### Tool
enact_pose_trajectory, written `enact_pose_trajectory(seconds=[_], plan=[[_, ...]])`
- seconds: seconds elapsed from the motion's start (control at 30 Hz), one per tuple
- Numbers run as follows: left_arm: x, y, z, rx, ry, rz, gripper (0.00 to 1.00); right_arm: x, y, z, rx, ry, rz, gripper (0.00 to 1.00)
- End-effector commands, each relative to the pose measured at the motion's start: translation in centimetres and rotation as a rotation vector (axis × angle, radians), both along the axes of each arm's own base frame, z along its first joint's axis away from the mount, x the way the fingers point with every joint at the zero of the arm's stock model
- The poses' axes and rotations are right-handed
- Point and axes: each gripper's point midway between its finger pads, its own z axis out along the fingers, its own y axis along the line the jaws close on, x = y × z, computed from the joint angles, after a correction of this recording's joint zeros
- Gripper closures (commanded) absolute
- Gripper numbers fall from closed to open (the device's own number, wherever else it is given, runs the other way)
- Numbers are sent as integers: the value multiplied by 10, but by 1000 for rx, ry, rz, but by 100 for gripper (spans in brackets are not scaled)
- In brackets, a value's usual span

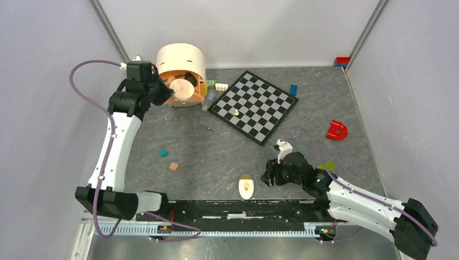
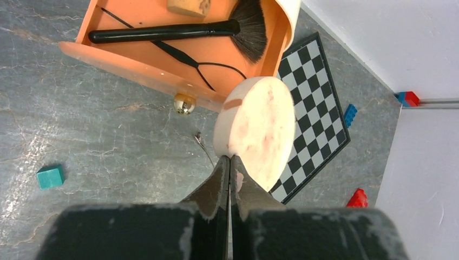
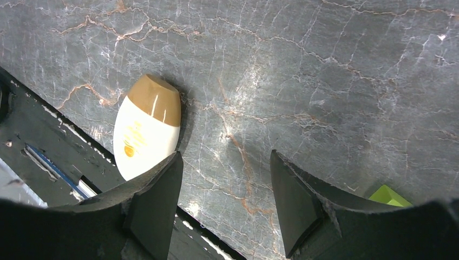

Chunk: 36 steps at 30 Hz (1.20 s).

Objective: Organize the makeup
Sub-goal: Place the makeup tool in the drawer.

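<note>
A round peach compact (image 2: 257, 127) hangs tilted on edge just in front of the open orange drawer (image 2: 135, 54) of a cream round organizer (image 1: 180, 59). My left gripper (image 2: 230, 158) is shut, its tips pinching the compact's (image 1: 183, 88) lower rim. A black brush (image 2: 178, 30) and a thin black tool lie in the drawer. A cream oval bottle with a tan cap (image 3: 146, 124) lies by the table's front rail. My right gripper (image 3: 226, 162) hovers open beside the bottle (image 1: 246, 187), which sits just outside its left finger.
A black-and-grey chessboard (image 1: 254, 105) lies right of the organizer. Loose toys dot the table: a teal cube (image 1: 163, 153), a brown cube (image 1: 174, 167), a red U-shaped piece (image 1: 336, 130), a blue brick (image 1: 293, 89), green blocks (image 1: 326, 166). The black rail (image 1: 238, 208) runs along the front.
</note>
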Motion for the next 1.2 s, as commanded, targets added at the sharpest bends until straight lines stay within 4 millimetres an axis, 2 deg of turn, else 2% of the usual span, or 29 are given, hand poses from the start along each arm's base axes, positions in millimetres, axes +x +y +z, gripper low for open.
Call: enact_pose_trajectory(seconds=[0.0,0.4,0.7,0.77,0.9,1.17], plan=[[13,1,12,-54,-6,20,98,2,2,3,16,-13,-5,33],[45,15,16,-120,14,42,98,0,0,0,21,-10,-15,33],[57,20,-3,-126,65,35,98,0,-1,-1,20,-11,-18,33],[60,31,-7,-129,75,58,98,0,-1,-1,20,-10,-18,33],[66,37,-17,-132,97,67,98,1,-2,-1,14,-10,-20,33],[82,41,-25,-135,115,64,98,1,-3,-2,9,-12,-19,33]])
